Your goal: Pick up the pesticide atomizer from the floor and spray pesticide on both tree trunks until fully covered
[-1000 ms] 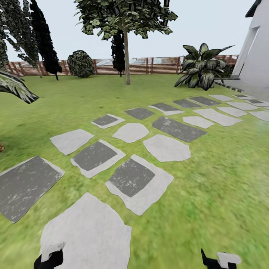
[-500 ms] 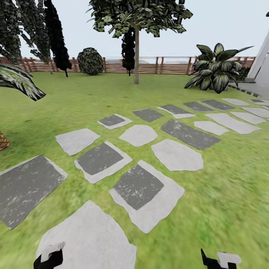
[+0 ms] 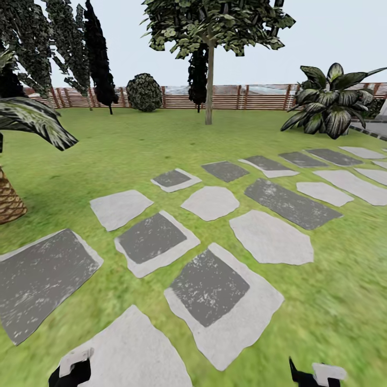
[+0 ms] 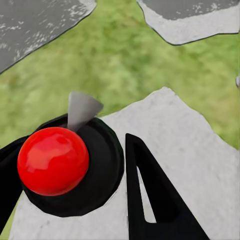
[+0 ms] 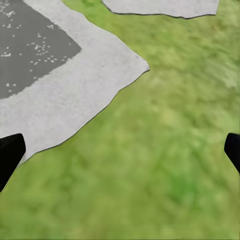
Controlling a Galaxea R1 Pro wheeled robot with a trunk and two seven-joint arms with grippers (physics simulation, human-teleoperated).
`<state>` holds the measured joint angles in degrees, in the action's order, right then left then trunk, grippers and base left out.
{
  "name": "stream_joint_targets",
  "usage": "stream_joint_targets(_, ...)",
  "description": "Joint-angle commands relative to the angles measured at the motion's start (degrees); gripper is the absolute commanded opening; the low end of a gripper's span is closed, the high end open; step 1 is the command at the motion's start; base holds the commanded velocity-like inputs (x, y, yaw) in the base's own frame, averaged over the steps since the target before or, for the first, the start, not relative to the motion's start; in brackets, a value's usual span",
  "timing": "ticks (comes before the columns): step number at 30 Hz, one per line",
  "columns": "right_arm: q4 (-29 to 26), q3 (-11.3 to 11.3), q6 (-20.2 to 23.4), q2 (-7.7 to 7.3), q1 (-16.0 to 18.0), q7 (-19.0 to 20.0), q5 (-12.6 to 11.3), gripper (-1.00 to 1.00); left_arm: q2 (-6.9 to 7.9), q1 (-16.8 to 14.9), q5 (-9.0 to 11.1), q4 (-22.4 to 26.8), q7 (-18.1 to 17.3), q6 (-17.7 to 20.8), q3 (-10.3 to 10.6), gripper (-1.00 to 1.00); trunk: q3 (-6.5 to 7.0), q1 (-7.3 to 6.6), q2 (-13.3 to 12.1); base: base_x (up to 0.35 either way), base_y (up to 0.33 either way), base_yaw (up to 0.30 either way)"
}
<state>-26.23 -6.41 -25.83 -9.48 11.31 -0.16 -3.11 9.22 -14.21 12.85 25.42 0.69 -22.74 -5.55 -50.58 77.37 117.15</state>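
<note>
Holding: the left pincer (image 4: 75, 142) seems clenched on the atomizer (image 4: 52, 160). One dark finger is at each side of its black cap, with the red knob and grey nozzle between them.
Right pincer: the right pincer (image 5: 120, 150) is released and carries nothing. Its fingertips sit at the two side edges of the right wrist view.
Under the pincers: the left one hangs over a pale slab (image 4: 185, 145). The right one is over grass (image 5: 165, 165), beside a slab's edge.
Task things: the atomizer is in the left pincer, at the bottom left of the head view. One tree (image 3: 215, 21) stands upper centre, its trunk (image 3: 209, 86) just in front of the fence (image 3: 258, 97) and well apart from the robot.
Risk, range: spraying from here would likely wet only lawn (image 3: 322, 301) and paving, as the trunk is too far off.
Risk, grip: the hold looks to be high, near the cap, so a jolt while driving could tilt the atomizer or let it slip.
Risk, route: the palm (image 3: 8, 199) at the left edge is near the left arm's side, and a drift that way could snag it.
Risk, target: dark conifers (image 3: 99, 59) at upper left could be mistaken for the trees.
Arm pose: both arms are low, with the pincers at the bottom edge of the head view, aimed down at the ground.
</note>
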Motion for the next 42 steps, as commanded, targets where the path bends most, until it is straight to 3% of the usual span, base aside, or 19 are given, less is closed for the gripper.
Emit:
stream_joint_targets(1,0.0,0.1,-0.2,-0.01,0.0,0.0,-0.3,1.00,0.01,0.0,0.2,0.0,0.1,-0.1,0.1,-1.00,-0.05,0.03,0.0,0.337,0.000,0.004)
stream_joint_targets(42,0.0,0.1,-0.2,0.00,0.0,0.1,-0.3,1.00,0.01,0.0,0.4,0.0,0.2,-0.2,-0.1,-1.00,-0.05,0.03,0.0,0.338,0.000,0.000)
